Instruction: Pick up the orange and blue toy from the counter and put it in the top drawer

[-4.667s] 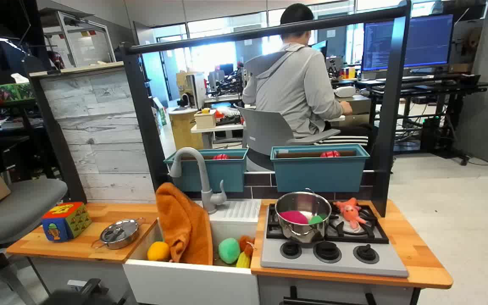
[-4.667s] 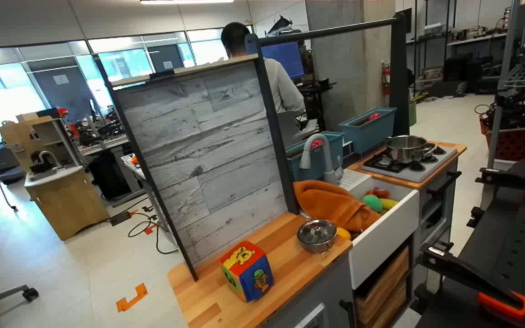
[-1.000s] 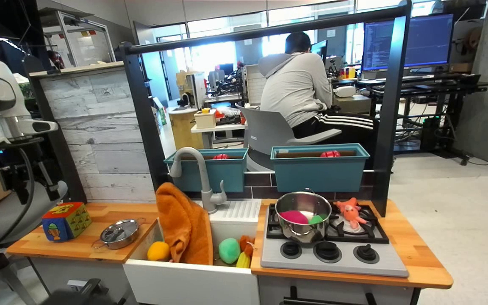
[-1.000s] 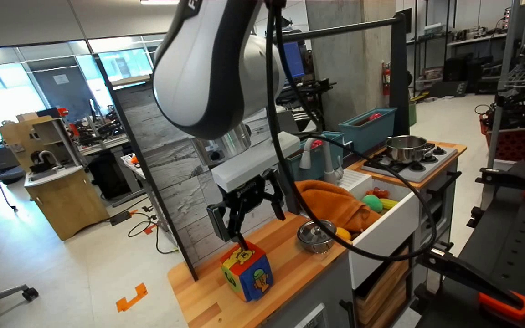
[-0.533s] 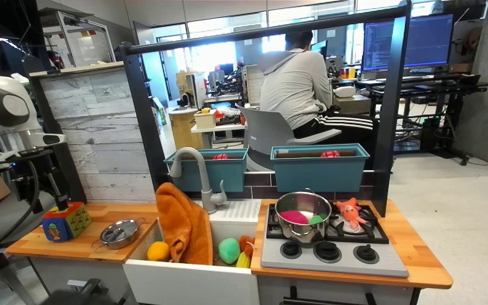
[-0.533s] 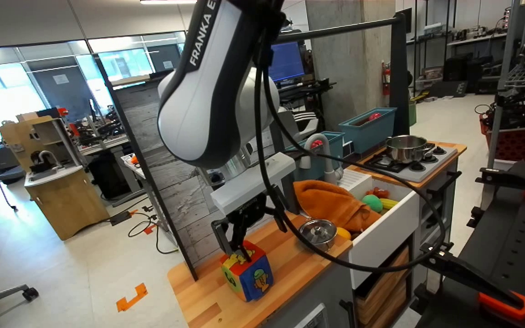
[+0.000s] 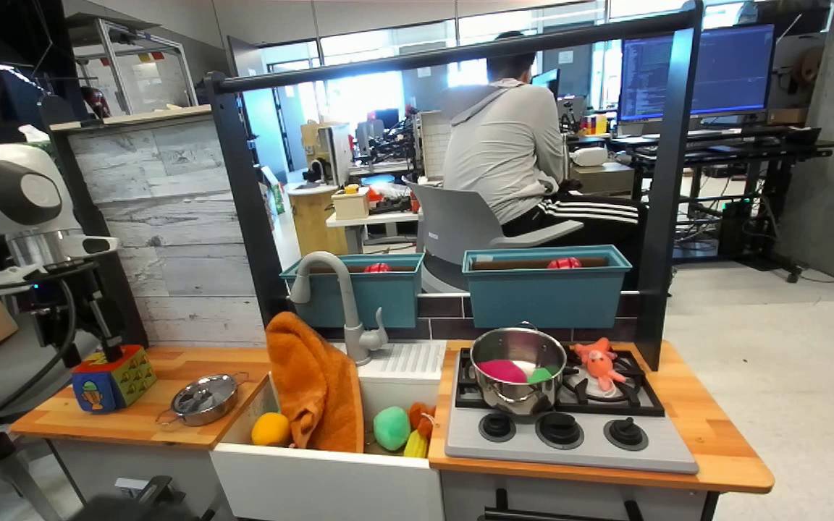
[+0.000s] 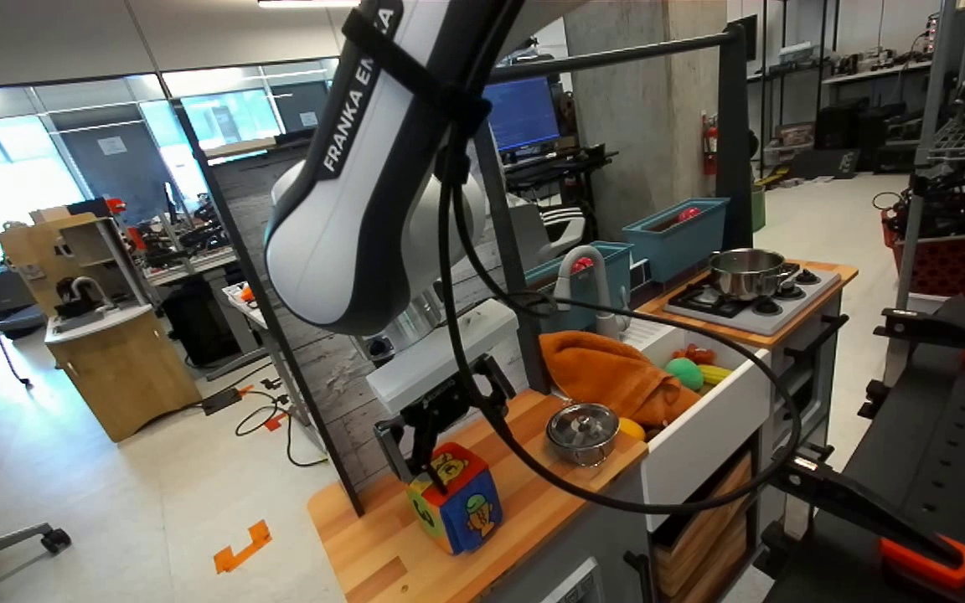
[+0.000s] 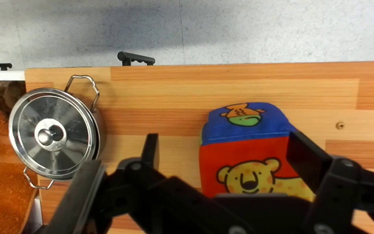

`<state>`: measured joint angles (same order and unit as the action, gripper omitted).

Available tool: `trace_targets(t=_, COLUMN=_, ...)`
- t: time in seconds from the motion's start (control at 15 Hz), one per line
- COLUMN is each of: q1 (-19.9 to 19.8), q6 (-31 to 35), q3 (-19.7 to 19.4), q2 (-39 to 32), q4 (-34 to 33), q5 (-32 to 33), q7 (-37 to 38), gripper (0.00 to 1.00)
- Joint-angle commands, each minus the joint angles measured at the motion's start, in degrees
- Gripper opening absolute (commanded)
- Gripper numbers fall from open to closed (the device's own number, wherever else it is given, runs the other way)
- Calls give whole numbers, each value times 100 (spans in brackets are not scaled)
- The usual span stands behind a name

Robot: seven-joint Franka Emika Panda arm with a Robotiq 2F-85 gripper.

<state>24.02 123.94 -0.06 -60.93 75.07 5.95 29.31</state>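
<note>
The orange and blue toy is a soft cube with blue, red, yellow and green faces [image 7: 98, 387]. It sits on the left end of the wooden counter [image 7: 192, 358] and shows in an exterior view [image 8: 470, 507] and in the wrist view [image 9: 239, 152]. My gripper [image 9: 224, 144] is open above the cube. In the wrist view the cube lies between the fingers, nearer the right one, whose tip overlaps its right edge. A gap shows at the left finger. In an exterior view one fingertip of the gripper [image 8: 470, 444] overlaps the cube's top. The top drawer is out of view.
A lidded steel pot [image 9: 54, 133] stands beside the cube. The sink [image 7: 330, 481] holds an orange cloth [image 7: 316, 387] and toy food. A grey plank panel [image 8: 382, 276] rises behind the counter. The arm's cable [image 8: 658, 505] loops over the counter's front.
The arm, absent in the oldest frames, has come in over the counter. In the last second the gripper has lowered to the cube's top and shifted slightly sideways. The cube has not moved.
</note>
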Motion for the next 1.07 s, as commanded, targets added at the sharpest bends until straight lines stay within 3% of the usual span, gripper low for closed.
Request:
trace_targets(t=0.0, q1=-26, q6=-507, q3=-14, q2=-573, q4=-963, q5=-102, q7=-22, gripper=100)
trace_targets(t=0.27, q1=-97, q6=-831, q3=-55, q2=-1030, q4=-1697, q5=-141, q7=-3, gripper=100)
trace_targets(t=0.33, q1=-136, q6=-902, q3=-54, q2=-1127, q4=-1834, q5=-148, q7=-30, gripper=75)
trace_targets(t=0.4, q1=-157, q6=-960, q3=-60, q2=-1204, q4=-1970, q5=-157, q7=-9, gripper=74)
trace_targets(t=1.0, q1=-342, q6=-1484, q3=-41, q2=-1824, q4=-3193, q5=-226, q7=16, gripper=6)
